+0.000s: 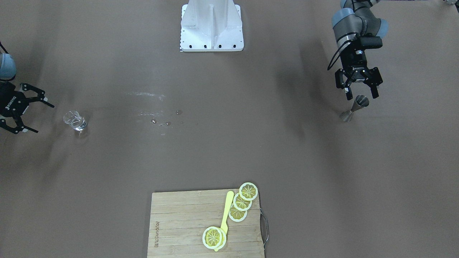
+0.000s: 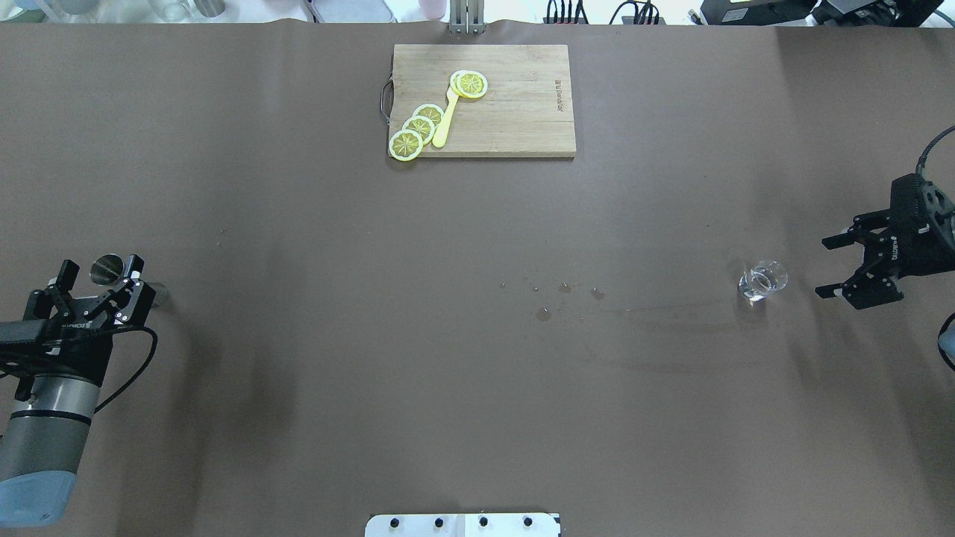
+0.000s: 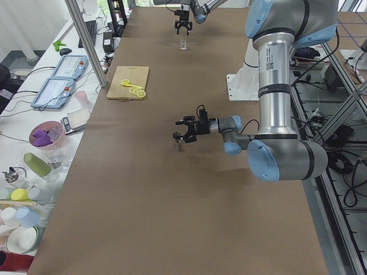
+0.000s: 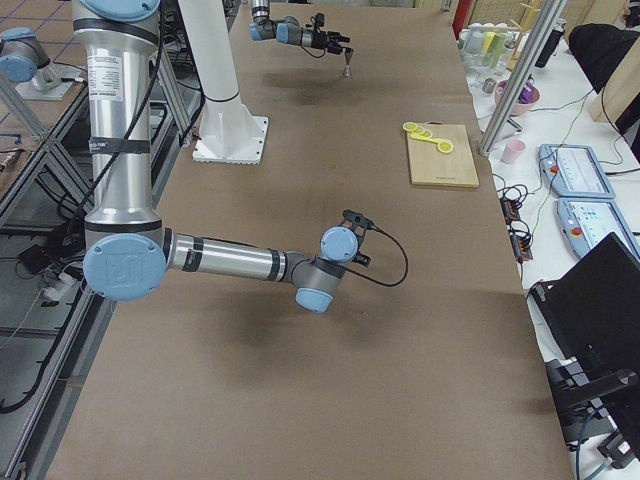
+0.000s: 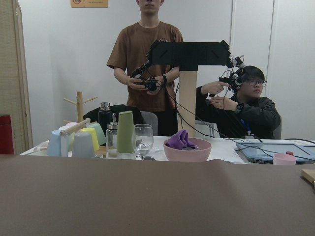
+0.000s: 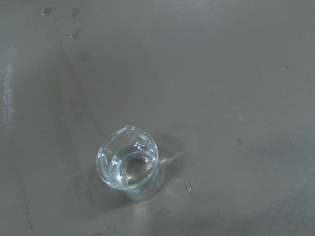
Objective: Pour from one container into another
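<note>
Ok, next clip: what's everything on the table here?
glass cup: one, clear, robot's right side, standing.
jigger: one, silver, robot's left side, standing.
cutting board: one, wooden, far edge, centre.
lemon slices: at least four, yellow, on the board.
utensil: one, yellow, on the board among the slices.
droplets: several, clear, table centre.
left gripper: black, fingers open, at the jigger.
right gripper: black, fingers open, beside the cup, apart.

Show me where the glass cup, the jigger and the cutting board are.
glass cup (image 6: 129, 166): right wrist view, its bottom, seen through the open mouth.
jigger (image 1: 354, 108): front-facing view, its narrow waist.
cutting board (image 2: 515, 104): overhead view, bare wood.
</note>
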Action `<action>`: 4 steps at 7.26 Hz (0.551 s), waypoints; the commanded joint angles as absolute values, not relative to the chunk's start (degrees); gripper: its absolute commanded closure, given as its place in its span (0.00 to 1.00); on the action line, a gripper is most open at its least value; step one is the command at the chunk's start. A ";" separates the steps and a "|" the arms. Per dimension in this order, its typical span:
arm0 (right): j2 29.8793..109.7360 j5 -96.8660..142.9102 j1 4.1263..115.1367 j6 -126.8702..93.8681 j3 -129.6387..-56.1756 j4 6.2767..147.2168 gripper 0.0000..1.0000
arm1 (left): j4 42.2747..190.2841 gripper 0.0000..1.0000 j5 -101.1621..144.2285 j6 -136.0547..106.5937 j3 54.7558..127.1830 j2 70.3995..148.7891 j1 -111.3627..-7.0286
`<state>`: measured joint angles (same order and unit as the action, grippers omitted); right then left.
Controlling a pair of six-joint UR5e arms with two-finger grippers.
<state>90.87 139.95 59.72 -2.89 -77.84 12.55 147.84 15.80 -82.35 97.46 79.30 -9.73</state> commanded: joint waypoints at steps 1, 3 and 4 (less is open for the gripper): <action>91.49 137.56 57.23 -4.31 -77.70 8.63 0.03 | 147.92 0.03 15.82 -83.05 96.16 79.72 -9.58; 91.49 133.62 55.21 -4.31 -77.70 8.53 0.03 | 147.83 0.03 15.82 -84.11 95.02 79.72 -9.49; 91.41 133.33 54.76 -4.31 -77.61 8.44 0.03 | 147.75 0.03 15.82 -85.42 93.53 80.41 -9.41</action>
